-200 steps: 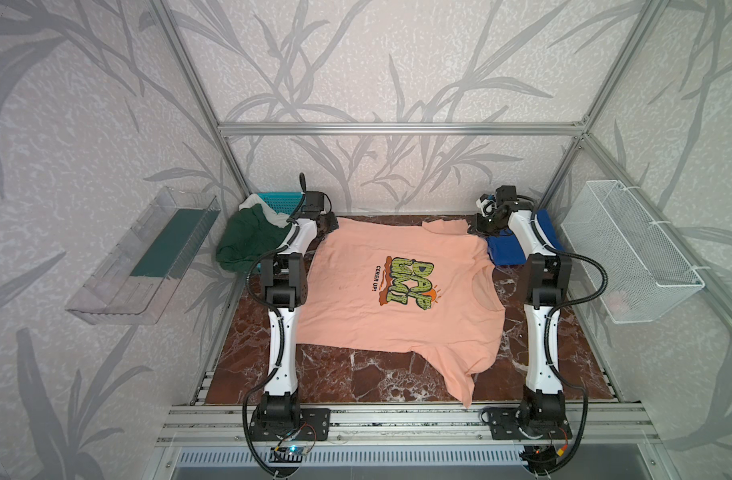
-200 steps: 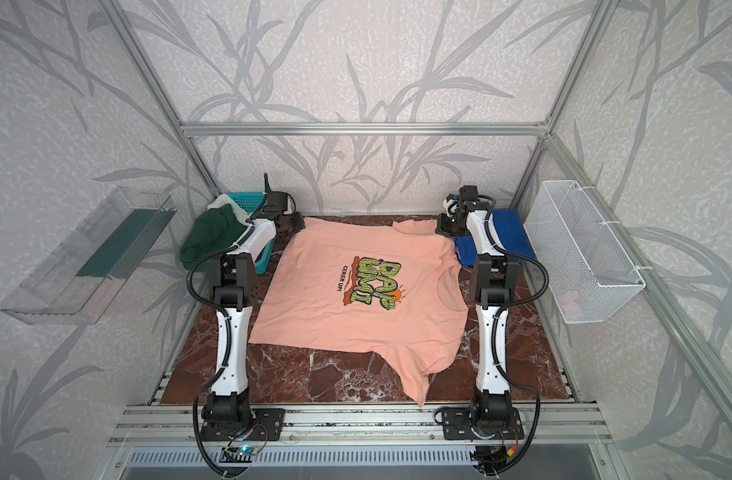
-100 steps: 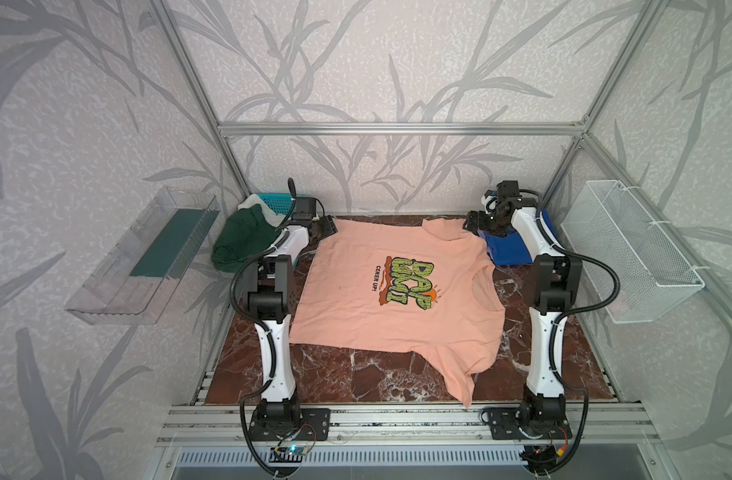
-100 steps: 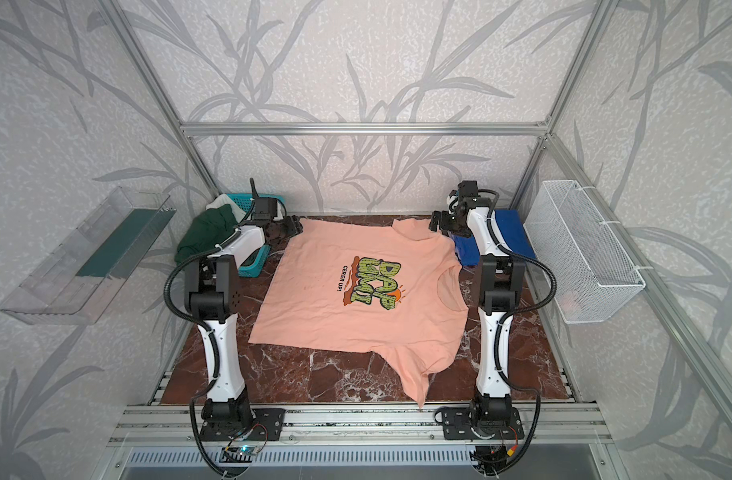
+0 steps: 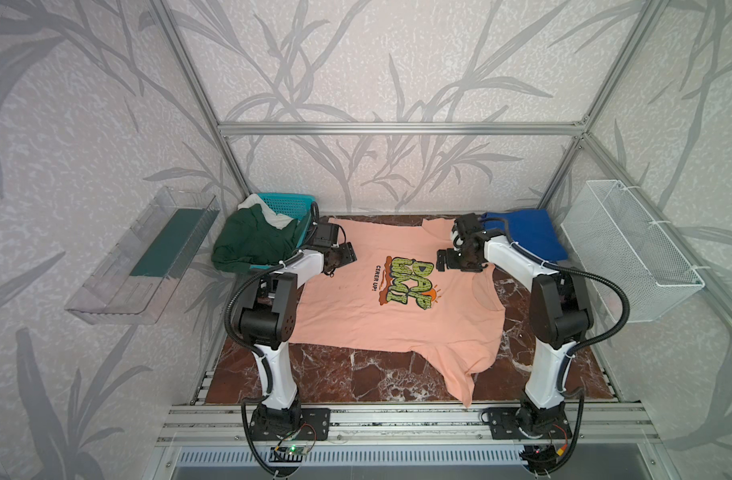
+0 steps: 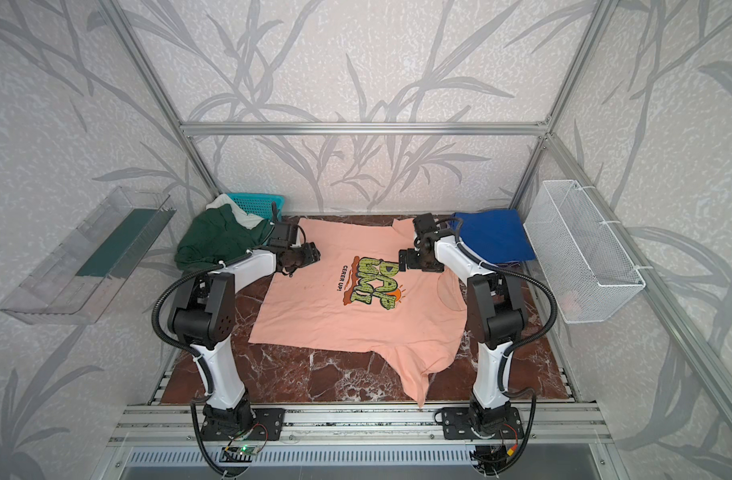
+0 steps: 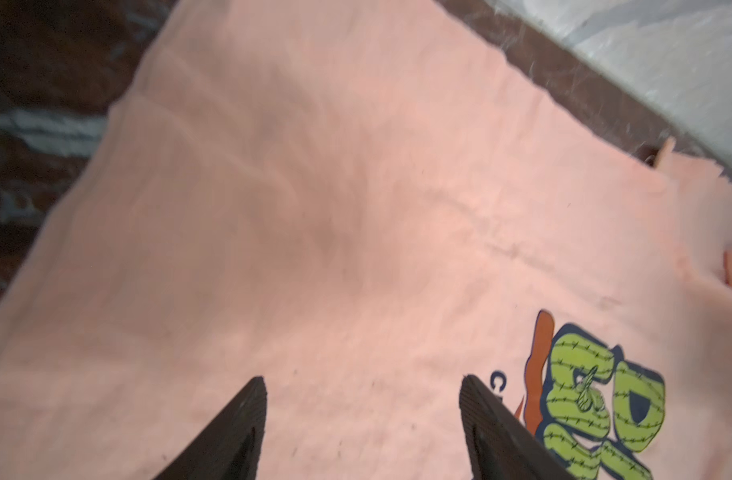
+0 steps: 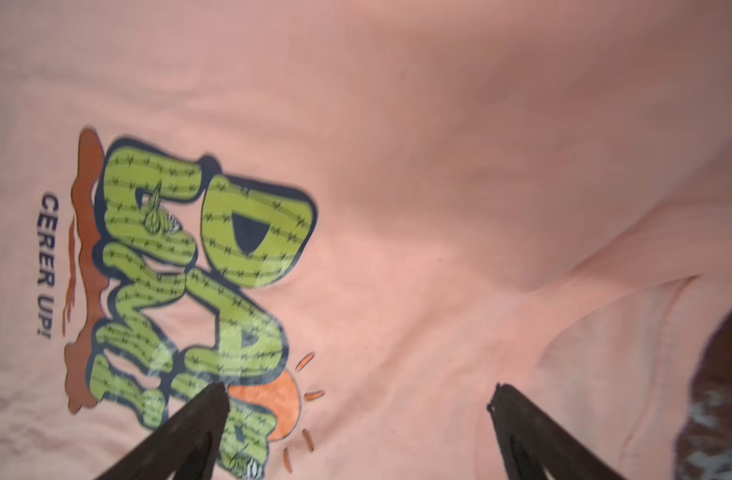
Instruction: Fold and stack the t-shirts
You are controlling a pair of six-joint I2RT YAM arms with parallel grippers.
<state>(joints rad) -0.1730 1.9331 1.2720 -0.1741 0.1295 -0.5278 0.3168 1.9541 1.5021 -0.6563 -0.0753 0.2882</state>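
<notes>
1. A peach-pink t-shirt [image 5: 397,307] lies spread flat and print side up on the marble tabletop [image 5: 356,374]. Its collar is turned toward the right arm and its hem toward the left arm.
2. One sleeve trails toward the near edge of the table, and its tip reaches the metal rail.
3. A folded royal blue t-shirt [image 5: 522,232] sits in the far right corner. A dark green t-shirt [image 5: 252,245] and a white one [image 5: 268,212] are heaped on a teal basket [image 5: 289,203] in the far left corner.
4. The left gripper [image 7: 362,380] hangs over the hem side with its jaws apart, holding nothing.
5. The right gripper [image 8: 358,388] hangs over the chest print near the collar with its jaws spread wide, also empty.
6. The shirt looks light, limp and thin. It should sag and crease when lifted rather than keep its shape.
7. The best places to grip seem to be the hem corners and shoulder seams, where both layers can be pinched at an edge. Flat mid-cloth offers little to grab.
</notes>
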